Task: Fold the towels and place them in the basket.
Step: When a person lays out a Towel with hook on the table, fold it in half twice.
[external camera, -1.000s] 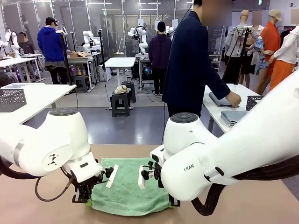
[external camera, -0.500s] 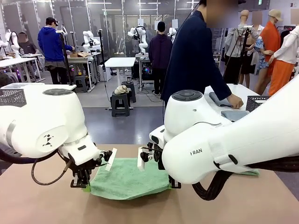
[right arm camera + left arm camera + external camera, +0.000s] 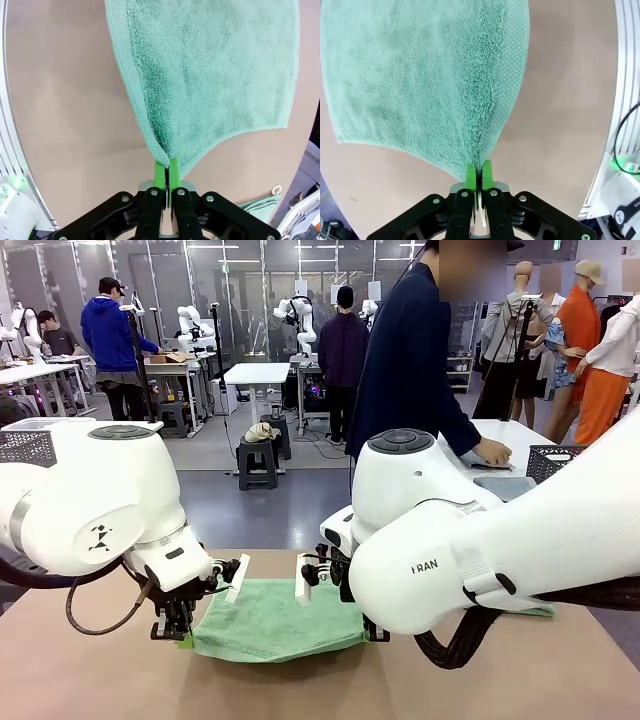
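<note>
- The brown table point(image 3: 80, 670) runs across the whole near part of the front view, and both white arms bend low over it.
- The left arm point(image 3: 90, 510) comes in from the left side and the right arm point(image 3: 500, 550) from the right. Their wrists stay well apart.
- A person point(image 3: 410, 370) in a dark jacket stands beyond the far edge, turned toward a white side table, with one hand point(image 3: 493, 451) resting there.
- The towel point(image 3: 270, 620) lies between the two wrists. Its near edge is raised off the table and sags slightly in the middle, while the far part rests on the table.
- A second towel point(image 3: 540, 611) lies flat on the table on the robot's right, well apart from the first (mostly hidden behind the right arm).
- The left gripper point(image 3: 479, 172) is clamped tight on the towel's near left corner, with the cloth fanning out from its tips.
- The right gripper point(image 3: 166, 172) is pinched on the near right corner in the same way, with no gap visible beside the cloth.
- The green pads point(image 3: 159, 170) of each gripper press flat against the towel's hem.
</note>
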Controlling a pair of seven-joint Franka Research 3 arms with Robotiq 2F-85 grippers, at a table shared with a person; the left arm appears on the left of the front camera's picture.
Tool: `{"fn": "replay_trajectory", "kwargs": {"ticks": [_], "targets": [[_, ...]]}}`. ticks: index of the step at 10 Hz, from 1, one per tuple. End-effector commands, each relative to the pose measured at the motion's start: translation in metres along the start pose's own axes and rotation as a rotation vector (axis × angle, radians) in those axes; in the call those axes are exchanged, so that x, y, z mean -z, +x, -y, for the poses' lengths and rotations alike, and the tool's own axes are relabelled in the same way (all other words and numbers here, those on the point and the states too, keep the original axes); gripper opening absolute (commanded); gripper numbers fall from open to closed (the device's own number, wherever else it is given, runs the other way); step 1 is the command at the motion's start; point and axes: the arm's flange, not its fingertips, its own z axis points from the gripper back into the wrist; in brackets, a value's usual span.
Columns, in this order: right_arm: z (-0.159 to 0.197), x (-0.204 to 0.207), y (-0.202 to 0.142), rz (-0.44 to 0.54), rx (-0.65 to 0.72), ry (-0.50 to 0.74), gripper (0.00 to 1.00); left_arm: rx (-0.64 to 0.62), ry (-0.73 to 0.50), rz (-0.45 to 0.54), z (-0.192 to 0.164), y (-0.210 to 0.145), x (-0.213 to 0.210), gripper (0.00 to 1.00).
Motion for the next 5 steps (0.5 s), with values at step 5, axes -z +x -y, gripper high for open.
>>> {"fn": "replay_trajectory", "kwargs": {"ticks": [5], "targets": [[0.037, 0.001, -0.002, 0.012, -0.042, 0.015, 0.04, 0.021, -0.07, -0.024, -0.043, -0.006, -0.001, 0.05]]}}
